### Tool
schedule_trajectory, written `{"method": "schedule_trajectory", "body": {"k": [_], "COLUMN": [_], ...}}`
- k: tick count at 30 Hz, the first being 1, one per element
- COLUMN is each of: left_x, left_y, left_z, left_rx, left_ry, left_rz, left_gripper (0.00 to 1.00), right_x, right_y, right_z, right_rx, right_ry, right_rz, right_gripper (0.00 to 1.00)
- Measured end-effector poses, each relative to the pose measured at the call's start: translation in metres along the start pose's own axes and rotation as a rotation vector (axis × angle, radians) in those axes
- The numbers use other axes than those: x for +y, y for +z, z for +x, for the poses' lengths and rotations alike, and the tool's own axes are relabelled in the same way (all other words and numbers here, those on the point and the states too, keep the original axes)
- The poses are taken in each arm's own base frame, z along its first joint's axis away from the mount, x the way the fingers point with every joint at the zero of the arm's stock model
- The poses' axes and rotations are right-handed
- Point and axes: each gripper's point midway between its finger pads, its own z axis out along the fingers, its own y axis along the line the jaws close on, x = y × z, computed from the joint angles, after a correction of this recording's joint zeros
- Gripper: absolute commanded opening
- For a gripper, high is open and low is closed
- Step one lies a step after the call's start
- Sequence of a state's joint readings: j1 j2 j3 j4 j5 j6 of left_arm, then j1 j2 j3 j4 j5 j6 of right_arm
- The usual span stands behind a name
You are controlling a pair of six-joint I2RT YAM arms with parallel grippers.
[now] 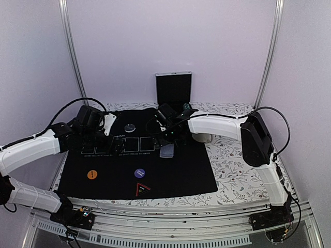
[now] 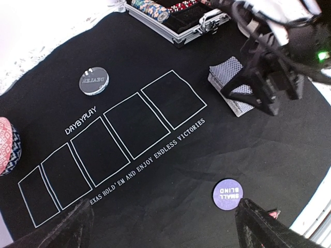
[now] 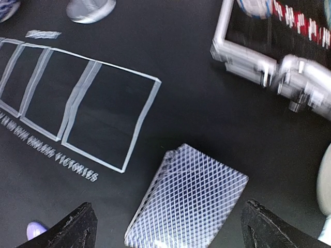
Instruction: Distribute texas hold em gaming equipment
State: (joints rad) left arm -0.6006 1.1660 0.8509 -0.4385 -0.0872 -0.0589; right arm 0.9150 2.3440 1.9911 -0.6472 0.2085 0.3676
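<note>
A deck of blue-grey-backed playing cards (image 3: 189, 199) lies on the black mat (image 1: 176, 170). My right gripper (image 3: 173, 235) is open and hovers just above the deck, a finger on each side, not touching it. The deck also shows in the top view (image 1: 166, 151) and the left wrist view (image 2: 231, 85). My left gripper (image 2: 165, 232) is open and empty above the mat's left half, near the purple "small blind" button (image 2: 227, 194). An orange button (image 1: 92, 174) lies at the front left. A round "dealer" button (image 2: 93, 81) lies behind the printed card boxes. A round pink-topped object sits at the left edge.
An open metal case (image 2: 178, 20) with rows of poker chips stands at the back of the mat, its dark lid (image 1: 174, 89) upright. A cream mug (image 3: 326, 181) stands right of the deck. The patterned tablecloth (image 1: 238, 165) surrounds the mat.
</note>
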Motion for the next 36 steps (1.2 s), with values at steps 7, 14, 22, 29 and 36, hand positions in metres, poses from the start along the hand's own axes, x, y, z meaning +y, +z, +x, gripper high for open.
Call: {"method": "schedule_trajectory", "body": {"k": [7, 14, 22, 29, 36], "left_x": [0.005, 0.011, 0.019, 0.034, 0.044], "left_y": [0.002, 0.009, 0.023, 0.032, 0.04], "left_z": [0.001, 0.008, 0.02, 0.03, 0.04], "left_rx": [0.004, 0.025, 0.081, 0.124, 0.16], "left_ry": [-0.006, -0.011, -0.013, -0.035, -0.054], "left_rz": [-0.011, -0.029, -0.058, -0.093, -0.113], "left_gripper": [0.98, 0.98, 0.98, 0.98, 0.98], "right_x": [-0.002, -0.077, -0.189, -0.231, -0.215], "right_y": [-0.058, -0.088, -0.076, -0.014, 0.037], "right_z": [-0.057, -0.118, -0.165, -0.171, -0.158], "right_rx": [-0.13, -0.276, -0.435, -0.518, -0.578], "right_ry": [-0.27, -0.454, -0.611, -0.805, -0.933], "right_rz": [-0.099, -0.132, -0.114, -0.086, -0.158], "right_gripper": [0.99, 0.99, 0.94, 0.94, 0.85]}}
